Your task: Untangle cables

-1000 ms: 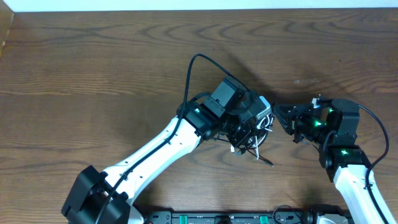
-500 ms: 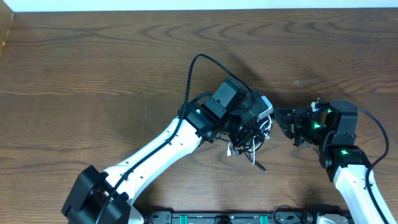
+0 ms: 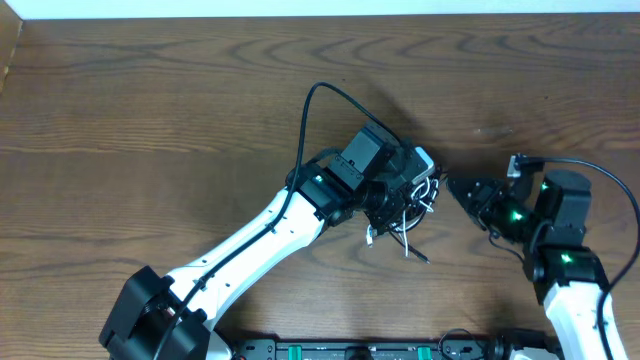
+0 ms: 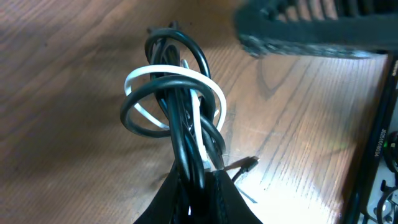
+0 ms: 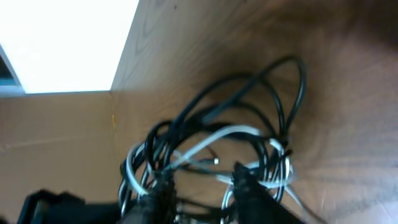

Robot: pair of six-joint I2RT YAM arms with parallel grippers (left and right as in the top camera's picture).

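**Left gripper.** The left gripper (image 4: pixel 198 182) is closed, its two dark fingers (image 4: pixel 217 199) pinched on the cables (image 4: pixel 177 106) where the strands run together. From that pinch the bundle fans out ahead of the fingers into several overlapping loops. Most strands are black. One white cable (image 4: pixel 163 73) loops across the black ones and threads back down through the middle. A small plug (image 4: pixel 249 163) on a black strand sticks out to the side just beside the fingers, over the wood.

**Position, overhead view.** The left gripper (image 3: pixel 405 192) sits right of centre over the table (image 3: pixel 150 100). The cables (image 3: pixel 403 222) bunch directly under and beside it. One black strand trails toward the near edge and ends in the plug (image 3: pixel 425 258). The bundle hangs above the wood.

**Right gripper.** The right gripper (image 3: pixel 460 188) points at the bundle from the right. It is near the bundle, with bare wood showing between them. In the blurred right wrist view its fingers (image 5: pixel 249 186) stand parted, and nothing is clamped between them. The cables (image 5: pixel 217 137) lie beyond the tips.

**Surroundings.** The left arm (image 3: pixel 250 240) reaches in from the lower left corner. A thick black wire (image 3: pixel 308 110) arcs above its wrist. The right arm (image 3: pixel 572 290) rises from the lower right corner.
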